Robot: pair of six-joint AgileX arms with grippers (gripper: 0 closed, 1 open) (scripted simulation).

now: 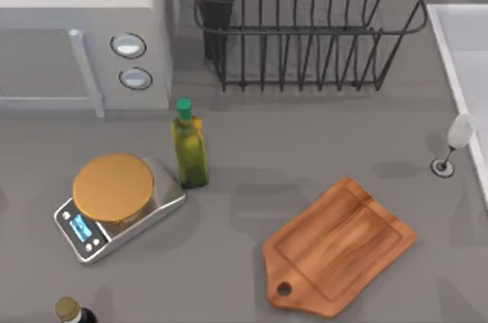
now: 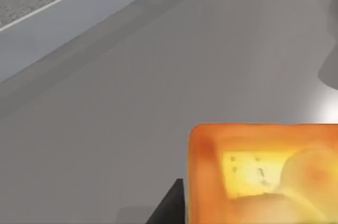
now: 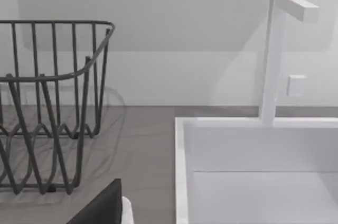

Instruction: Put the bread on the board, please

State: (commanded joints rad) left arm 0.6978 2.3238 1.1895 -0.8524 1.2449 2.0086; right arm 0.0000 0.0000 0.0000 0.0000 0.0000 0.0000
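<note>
One bread chunk close under left wrist; board bare

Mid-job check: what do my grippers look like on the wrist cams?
The left gripper shows as a plain matte black finger with a straight slanted edge. The right gripper shows a black wedge-shaped finger with a small white patch beside it. No markings or cables visible.
</note>
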